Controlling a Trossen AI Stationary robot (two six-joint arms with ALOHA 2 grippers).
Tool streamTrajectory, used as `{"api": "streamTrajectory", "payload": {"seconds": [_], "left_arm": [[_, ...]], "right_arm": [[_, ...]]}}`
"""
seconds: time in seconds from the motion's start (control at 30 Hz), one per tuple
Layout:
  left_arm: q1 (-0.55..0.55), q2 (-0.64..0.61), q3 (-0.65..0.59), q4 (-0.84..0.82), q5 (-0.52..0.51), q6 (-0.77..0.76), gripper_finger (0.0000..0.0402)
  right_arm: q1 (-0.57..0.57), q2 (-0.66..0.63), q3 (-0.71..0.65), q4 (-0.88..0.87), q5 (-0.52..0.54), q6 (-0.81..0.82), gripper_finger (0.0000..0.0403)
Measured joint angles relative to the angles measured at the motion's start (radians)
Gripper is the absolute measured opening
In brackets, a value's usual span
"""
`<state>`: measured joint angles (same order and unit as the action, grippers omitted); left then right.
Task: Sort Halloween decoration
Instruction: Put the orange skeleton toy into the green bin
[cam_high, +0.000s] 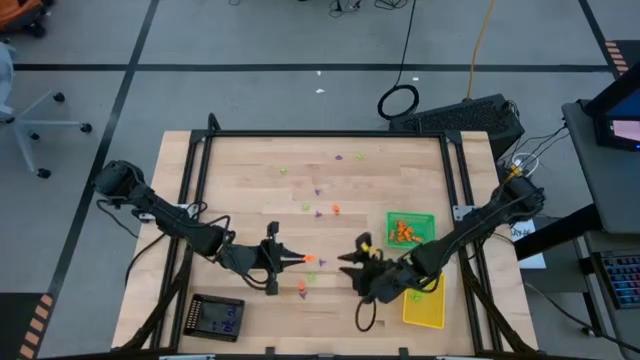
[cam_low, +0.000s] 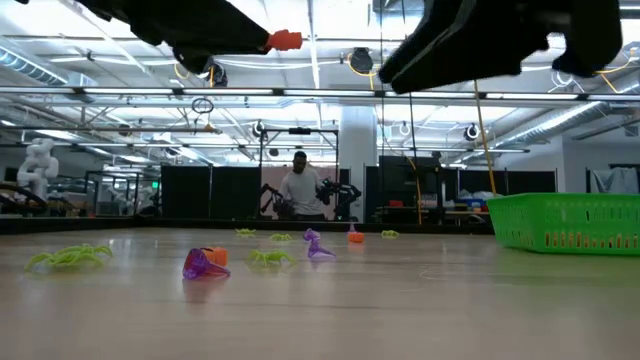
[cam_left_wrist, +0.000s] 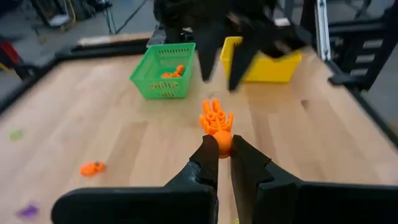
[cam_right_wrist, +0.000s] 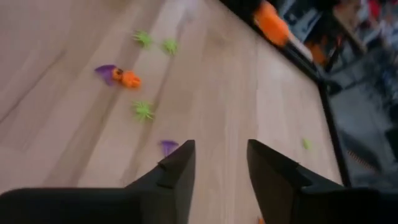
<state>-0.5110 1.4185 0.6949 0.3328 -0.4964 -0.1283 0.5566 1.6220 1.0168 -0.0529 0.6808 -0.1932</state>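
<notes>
Currently, an orange trinket is held between the closed fingers of the left gripper, lifted above the tabletop near the middle of its near edge. It looks like a small skeleton hand on a round base. The right gripper is seen just beside it, toward the near right corner, with its fingers parted and nothing between them.

The step in hand is judged to be the carrying of this orange piece to its tray. The green tray, at the right edge of the tabletop, already contains several orange pieces, so it is probably the correct destination. For the next move, the piece must be brought over the tray or handed to the right gripper, which stands between the left gripper and the tray. A handover calls for careful alignment, because the trinket is much smaller than the fingers.

Three trays are counted: one green, one yellow at the near right corner, and one black at the near left corner, with purple items inside. On the tabletop, about nine or ten loose trinkets are visible in the high view, in green, purple and orange, spread from the near half toward the far edge. An exact count for each colour cannot be given, since the pieces are too small.
</notes>
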Motion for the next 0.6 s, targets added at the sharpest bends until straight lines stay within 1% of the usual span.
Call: {"api": "streamTrajectory", "payload": {"seconds": [0.07,0.17,0.23,0.3,0.4,0.5,0.6], "left_arm": [[0.0,0.0,0.0,-0.001,0.016,-0.057,0.0017],[0.0,0.001,0.0,-0.001,0.048,-0.106,0.0017],[0.0,0.001,0.0,-0.001,0.071,-0.127,0.0017],[0.0,0.001,0.0,0.0,0.093,-0.129,0.0017],[0.0,0.01,0.0,0.006,0.115,-0.13,0.0017],[0.0,0.032,0.0,0.033,0.154,-0.133,0.0017],[0.0,0.06,0.0,0.07,0.191,-0.132,0.0017]], "right_arm": [[0.006,0.042,0.0,0.089,0.017,-0.097,0.0154],[0.013,0.094,0.0,0.265,0.077,-0.333,0.0193],[0.016,0.126,0.0,0.4,0.093,-0.514,0.0215],[0.022,0.164,0.0,0.534,0.107,-0.661,0.023],[0.024,0.217,0.0,0.68,0.102,-0.813,0.024],[0.023,0.254,0.0,0.754,0.102,-0.92,0.0241],[0.023,0.281,0.0,0.819,0.1,-0.994,0.0231]]}}
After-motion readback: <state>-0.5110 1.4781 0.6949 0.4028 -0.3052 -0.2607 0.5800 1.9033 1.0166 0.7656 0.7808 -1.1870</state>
